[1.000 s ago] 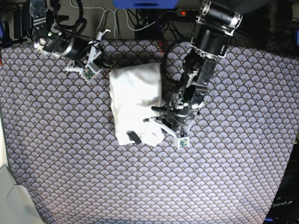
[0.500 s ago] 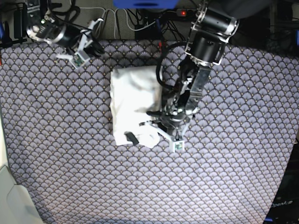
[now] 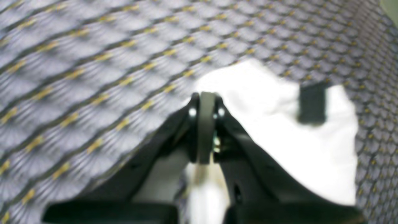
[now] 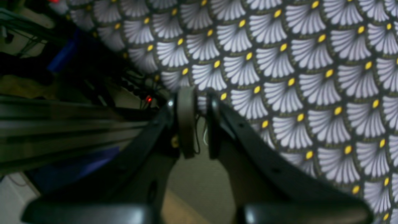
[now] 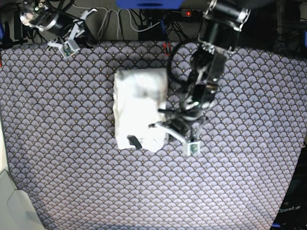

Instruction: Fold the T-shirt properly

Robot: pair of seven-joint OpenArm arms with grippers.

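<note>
Scallop-pattern tablecloth [image 5: 72, 158], grey fans with yellow dots, covers the whole work surface. The T-shirt [image 5: 139, 103] lies folded into a white upright rectangle near the middle, slightly toward the back, plain white side up; no print or lettering readable on it in any view. A small dark tag [image 5: 133, 141] sits on its near edge, also visible as a dark rectangle in the left wrist view, blurred, no text legible. Left gripper [image 3: 203, 102] is just beside the shirt's near right corner, jaws pressed together with nothing clearly between them; white cloth shows right behind the tips, contact hard to tell. Right gripper [image 4: 194, 96] is at the far back corner of the cloth, well apart from the shirt, jaws nearly closed with a narrow gap, holding nothing. A red LED [image 4: 149, 99] glows among the cables [image 5: 120, 21] behind the table edge.
</note>
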